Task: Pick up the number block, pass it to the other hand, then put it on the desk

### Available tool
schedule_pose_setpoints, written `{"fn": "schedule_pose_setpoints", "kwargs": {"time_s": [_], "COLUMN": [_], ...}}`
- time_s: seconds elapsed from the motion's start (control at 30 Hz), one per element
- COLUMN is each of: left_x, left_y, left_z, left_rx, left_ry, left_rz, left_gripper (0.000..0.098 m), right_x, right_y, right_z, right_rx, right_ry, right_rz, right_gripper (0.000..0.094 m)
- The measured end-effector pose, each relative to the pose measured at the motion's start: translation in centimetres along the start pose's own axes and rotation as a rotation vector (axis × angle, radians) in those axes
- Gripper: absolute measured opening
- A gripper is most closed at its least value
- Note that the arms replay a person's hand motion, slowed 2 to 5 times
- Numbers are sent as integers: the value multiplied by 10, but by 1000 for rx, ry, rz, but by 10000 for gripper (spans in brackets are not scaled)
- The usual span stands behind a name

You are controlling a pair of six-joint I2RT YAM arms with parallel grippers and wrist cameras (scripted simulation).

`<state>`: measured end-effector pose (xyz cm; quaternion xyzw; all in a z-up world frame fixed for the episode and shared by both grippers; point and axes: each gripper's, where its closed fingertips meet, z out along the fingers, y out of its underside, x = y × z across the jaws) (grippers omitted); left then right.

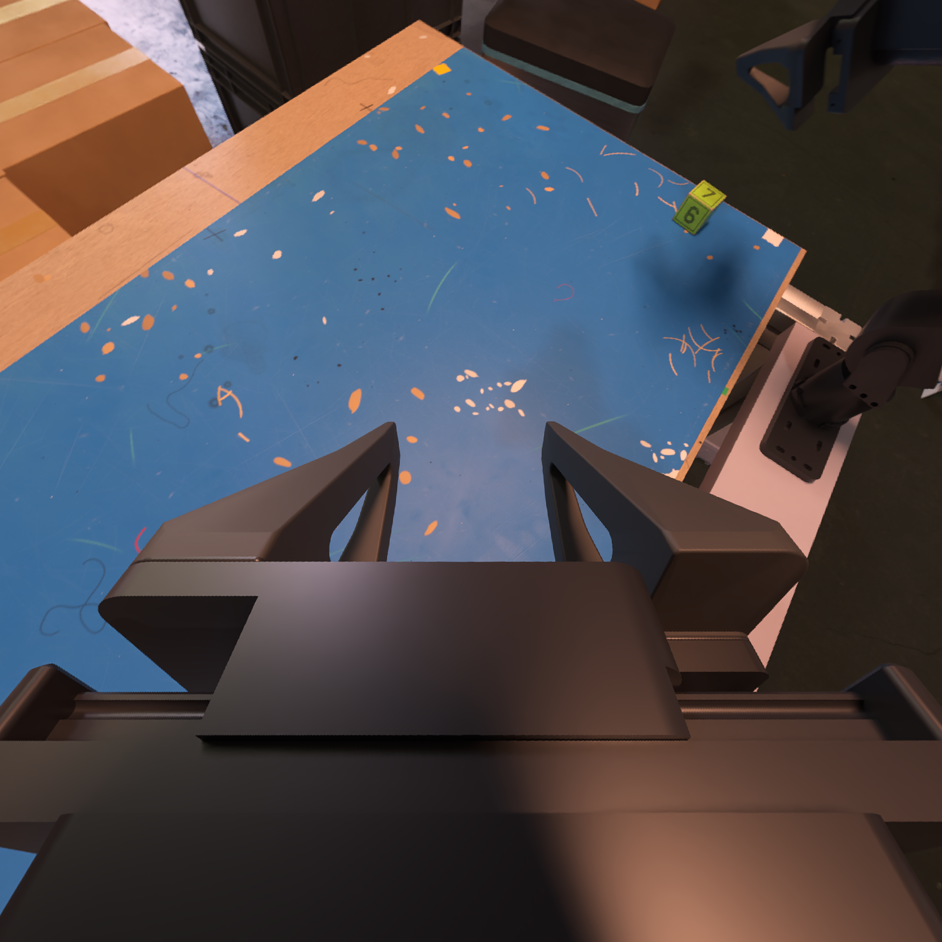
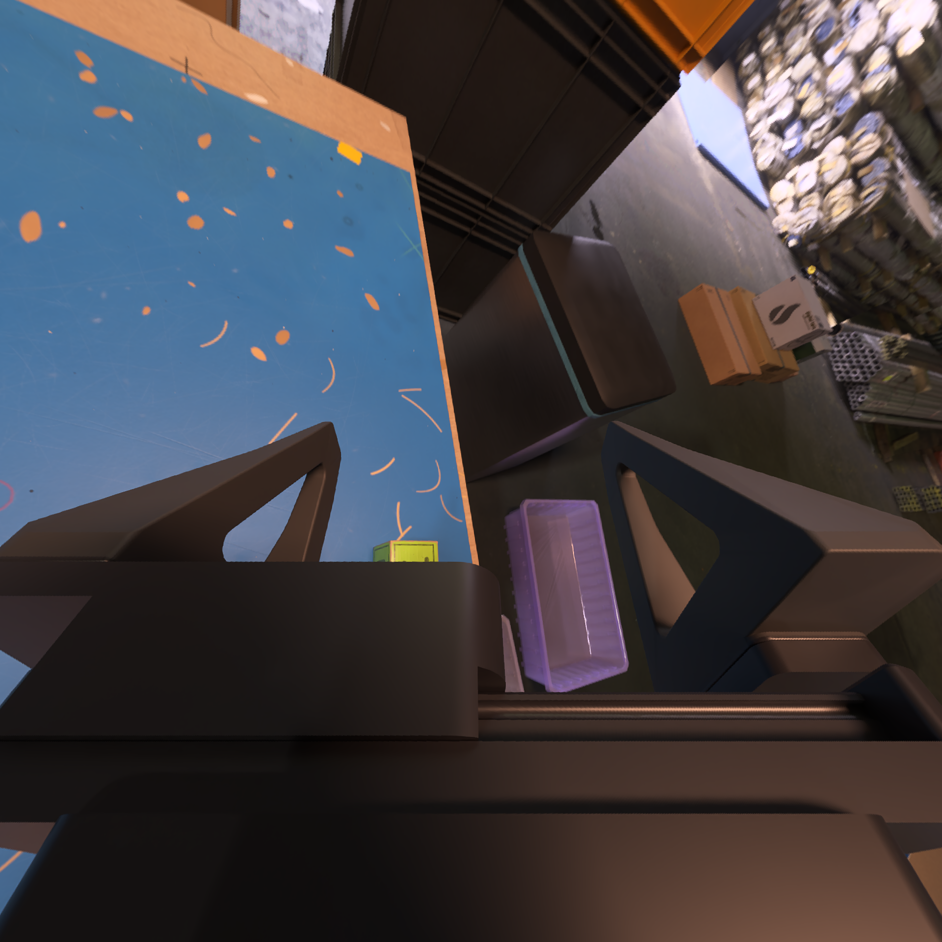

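Note:
A small green and yellow number block (image 1: 697,208) sits on the blue desk top (image 1: 357,306) close to its far right edge. My left gripper (image 1: 470,430) is open and empty, high above the middle of the desk, far from the block. In the right wrist view the block (image 2: 408,551) shows just above the gripper's body, near the desk edge (image 2: 448,387). My right gripper (image 2: 469,425) is wide open and empty above that edge, one finger over the desk, the other past it. The right gripper also shows in the left wrist view (image 1: 780,76), at the top right.
A purple plastic tray (image 2: 568,594) lies on the floor beside the desk. A dark bin with a teal band (image 2: 586,331) stands by the desk's far corner (image 1: 571,56). Cardboard boxes (image 1: 86,127) stand beyond the left side. The right arm's base (image 1: 836,377) is mounted off the desk's right edge.

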<state>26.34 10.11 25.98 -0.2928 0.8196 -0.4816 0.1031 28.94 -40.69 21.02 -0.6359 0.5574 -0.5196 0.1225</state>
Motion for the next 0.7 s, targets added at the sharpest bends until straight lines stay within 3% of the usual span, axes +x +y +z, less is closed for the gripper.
{"fn": "schedule_pose_setpoints", "kwargs": {"time_s": [0.33, 0.7], "left_x": [-28, -59], "left_y": [16, 43], "left_z": [-15, -32], "left_rx": [-48, -168], "left_ry": [-124, -283], "left_rz": [-54, -104], "left_gripper": [482, 531], "right_x": [-3, -9], "right_y": [-21, -28], "right_z": [-23, -34], "right_rx": [123, 146], "right_ry": [42, 56], "right_rz": [-25, -51], "right_gripper": [871, 850]}}
